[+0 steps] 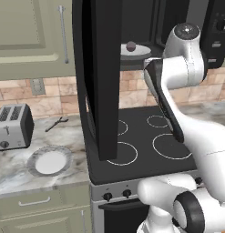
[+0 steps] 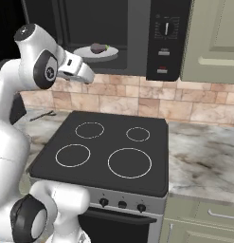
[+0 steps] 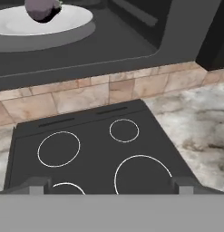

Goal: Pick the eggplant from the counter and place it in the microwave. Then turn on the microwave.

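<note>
Stovetop (image 3: 99, 149) lies under my tool (image 3: 111, 186), its tips spread apart and empty. Eggplant (image 2: 98, 48) already sits inside the microwave (image 2: 168, 38) (door open); closing and starting remain.

Rose from the base in a bent white arm (image 2: 14, 118), elbow high, forearm reaching forward. Carried the hand level, tipped slightly downward. Held the gripper (image 3: 111, 185) with jaws spread wide, both fingertips (image 3: 37, 186) well apart, nothing between them.
</note>
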